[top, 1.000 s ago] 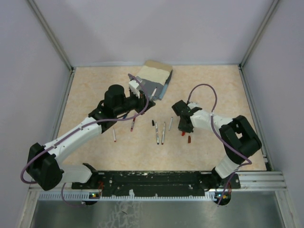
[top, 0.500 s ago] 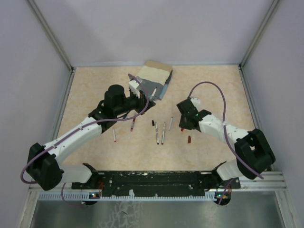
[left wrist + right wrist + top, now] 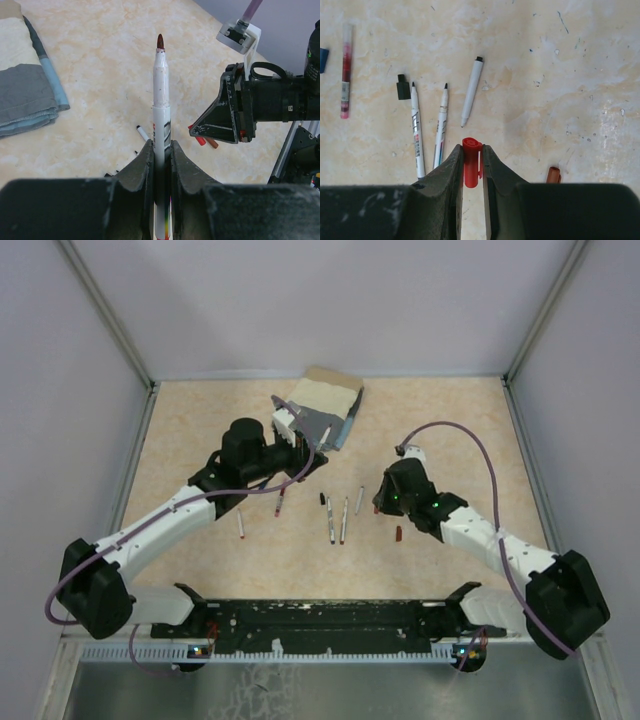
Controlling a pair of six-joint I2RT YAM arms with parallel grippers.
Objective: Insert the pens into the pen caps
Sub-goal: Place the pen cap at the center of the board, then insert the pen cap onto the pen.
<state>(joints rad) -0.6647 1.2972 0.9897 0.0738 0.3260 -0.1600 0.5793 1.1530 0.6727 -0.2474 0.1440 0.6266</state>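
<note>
Right arm (image 3: 480, 535) straightened; wrist view shows gripper (image 3: 471, 148) clamping red cap (image 3: 471, 170).

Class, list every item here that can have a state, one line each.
left gripper, shut on the red-tipped pen
red-tipped pen, uncapped, gripped
right gripper, shut on the red cap
red cap, gripped, off any pen
two black-tipped pens, uncapped, lying flat
black cap, loose on the table
brown-red cap, loose on the table
cloth, folded

No legible text anywhere. Dark printing on barrel of upright pen (image 3: 160, 100): too blurred to read.
</note>
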